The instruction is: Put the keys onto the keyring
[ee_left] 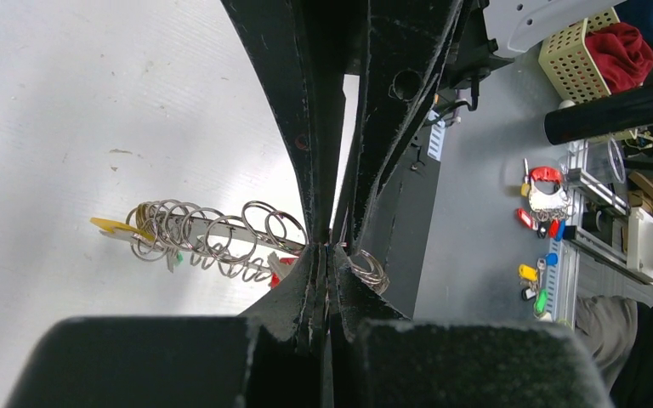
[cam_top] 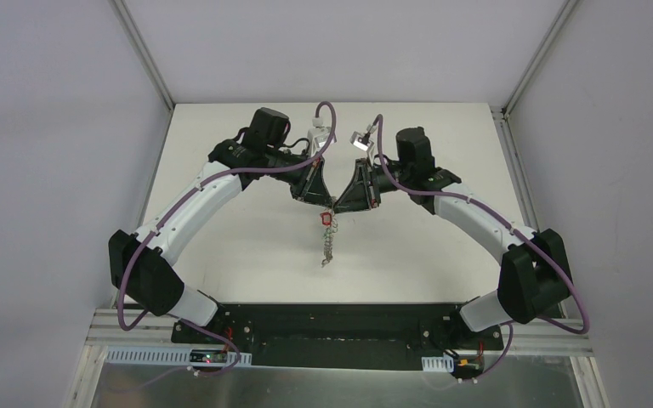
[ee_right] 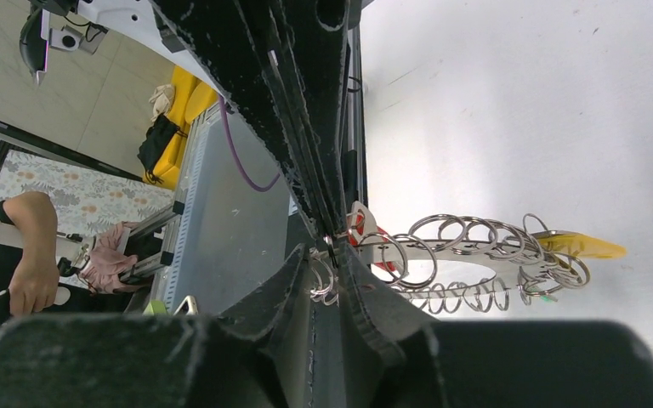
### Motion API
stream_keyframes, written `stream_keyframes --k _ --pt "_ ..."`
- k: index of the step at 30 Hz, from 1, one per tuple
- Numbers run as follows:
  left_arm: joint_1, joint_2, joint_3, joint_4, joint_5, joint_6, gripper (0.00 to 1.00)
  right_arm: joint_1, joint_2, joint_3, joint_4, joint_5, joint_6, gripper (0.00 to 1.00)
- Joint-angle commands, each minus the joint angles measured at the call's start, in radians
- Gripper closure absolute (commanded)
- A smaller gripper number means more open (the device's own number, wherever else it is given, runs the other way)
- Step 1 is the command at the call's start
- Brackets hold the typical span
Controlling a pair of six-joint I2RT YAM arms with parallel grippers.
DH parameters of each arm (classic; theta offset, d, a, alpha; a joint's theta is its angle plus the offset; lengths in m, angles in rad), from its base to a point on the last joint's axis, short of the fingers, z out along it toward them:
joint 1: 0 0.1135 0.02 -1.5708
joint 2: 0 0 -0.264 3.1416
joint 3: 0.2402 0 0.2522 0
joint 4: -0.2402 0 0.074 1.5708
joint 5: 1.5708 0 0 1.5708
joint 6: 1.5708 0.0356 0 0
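The keyring [cam_top: 329, 244] hangs edge-on like a chain strip below the two grippers, above the white table [cam_top: 238, 170]. A red key [cam_top: 326, 219] hangs near its top. My left gripper [cam_top: 321, 201] and right gripper [cam_top: 345, 204] meet tip to tip over it. In the left wrist view the left gripper [ee_left: 328, 252] is shut on the keyring's rim [ee_left: 212, 238], which carries a yellow key [ee_left: 109, 226], a green key [ee_left: 176, 257] and a red key [ee_left: 279, 272]. In the right wrist view the right gripper [ee_right: 332, 247] is closing on the same end of the keyring [ee_right: 468, 246], beside the red key [ee_right: 372, 240]; the yellow key [ee_right: 585, 247] sits at the far end.
Off the table, the left wrist view shows spare coloured keys [ee_left: 534, 276] on a grey bench, a basket with red cloth [ee_left: 599, 51] and a black cylinder [ee_left: 621, 110]. A person's hand [ee_right: 30, 285] shows at the left of the right wrist view.
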Motion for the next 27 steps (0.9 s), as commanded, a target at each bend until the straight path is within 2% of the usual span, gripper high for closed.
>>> stream_keyframes --k 1,7,12,17,22,27 --pt "-0.011 -0.013 0.02 0.015 0.039 0.003 1.0 0.012 -0.008 0.053 0.006 -0.025 -0.025 0.82" --pt "-0.011 -0.013 0.018 0.021 0.038 -0.001 1.0 0.018 0.004 0.066 0.006 -0.031 -0.025 1.0" --pt "-0.009 -0.024 0.004 0.041 0.046 0.01 1.0 0.007 0.007 0.082 0.007 -0.027 -0.005 1.0" --pt "0.006 -0.074 -0.026 0.068 0.044 0.048 0.73 -0.017 0.001 0.086 0.04 -0.051 0.045 1.0" --pt "0.039 -0.12 -0.041 0.079 0.039 0.102 0.54 -0.023 -0.012 0.078 0.059 -0.071 0.069 1.0" --pt "0.054 -0.151 -0.091 0.095 0.053 0.191 0.47 -0.03 -0.02 0.06 0.111 -0.083 0.116 1.0"
